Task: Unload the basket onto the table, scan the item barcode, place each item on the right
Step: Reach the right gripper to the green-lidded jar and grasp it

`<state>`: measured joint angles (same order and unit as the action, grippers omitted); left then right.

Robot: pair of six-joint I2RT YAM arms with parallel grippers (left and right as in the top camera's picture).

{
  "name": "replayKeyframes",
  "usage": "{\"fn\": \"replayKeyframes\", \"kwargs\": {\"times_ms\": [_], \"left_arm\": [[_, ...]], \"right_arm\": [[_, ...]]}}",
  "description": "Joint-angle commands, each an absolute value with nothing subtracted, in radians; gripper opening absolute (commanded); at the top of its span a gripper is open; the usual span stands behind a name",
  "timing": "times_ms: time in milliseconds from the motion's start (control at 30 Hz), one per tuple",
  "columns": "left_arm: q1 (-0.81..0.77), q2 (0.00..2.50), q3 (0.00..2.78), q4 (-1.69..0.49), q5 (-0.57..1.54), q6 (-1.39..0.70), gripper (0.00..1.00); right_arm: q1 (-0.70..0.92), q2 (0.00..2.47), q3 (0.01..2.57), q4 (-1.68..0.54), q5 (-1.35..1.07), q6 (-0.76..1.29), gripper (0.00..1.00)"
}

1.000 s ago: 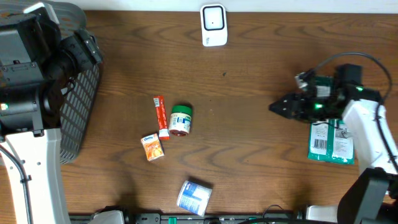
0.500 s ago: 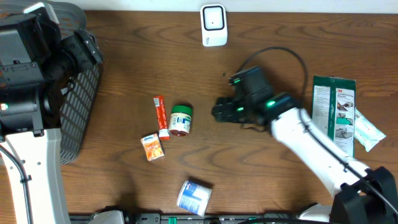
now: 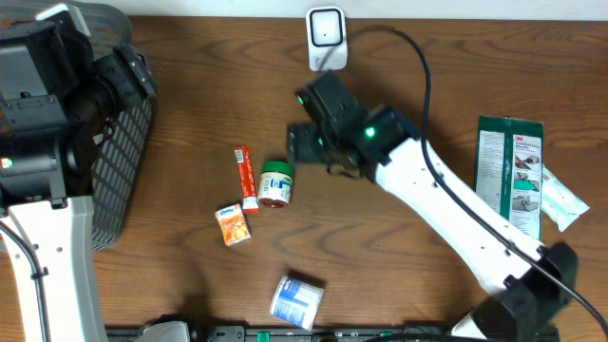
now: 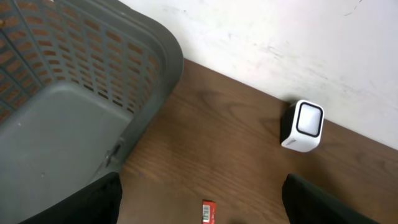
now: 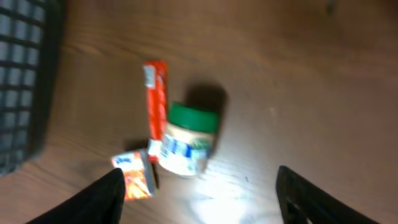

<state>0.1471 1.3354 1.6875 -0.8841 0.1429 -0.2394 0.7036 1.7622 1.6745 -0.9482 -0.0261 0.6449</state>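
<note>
Your likely target is the jar, mid-table, left of centre, lying on its side with the green lid pointing far. Treat it as light, hard plastic, smooth and round, so it will probably roll if nudged. Take it across the body just under the lid, pads on the left and right flanks. No barcode is readable from here, so expect to turn it.

Far left, the basket. The left gripper hangs above it, jaws spread, nothing in them. The stick lies just left of the jar, its near end seemingly touching the label. That is your main obstruction, and a left finger could catch it. The packet is close by on the near-left. The blue pack sits well apart at the near edge.

The scanner stands at the far edge, just right of the jar's line, with a clear path to it. The right gripper hovers just far-right of the jar, jaws wide, empty. The green bag and the sachet are far right, out of the way.
</note>
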Motion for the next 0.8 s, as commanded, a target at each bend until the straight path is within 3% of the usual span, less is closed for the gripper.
{"fn": "replayKeyframes", "kwargs": {"times_ms": [0,167,767], "left_arm": [[0.150,1.341,1.690,-0.883,0.138,-0.242,0.83],[0.150,1.341,1.690,-0.883,0.138,-0.242,0.83],[0.150,1.341,1.690,-0.883,0.138,-0.242,0.83]], "right_arm": [[0.709,1.882,1.749,-0.945,-0.048,0.604,0.83],[0.695,2.018,1.752,-0.888,-0.183,0.619,0.99],[0.742,2.209,1.750,-0.815,-0.108,0.827,0.99]]}}
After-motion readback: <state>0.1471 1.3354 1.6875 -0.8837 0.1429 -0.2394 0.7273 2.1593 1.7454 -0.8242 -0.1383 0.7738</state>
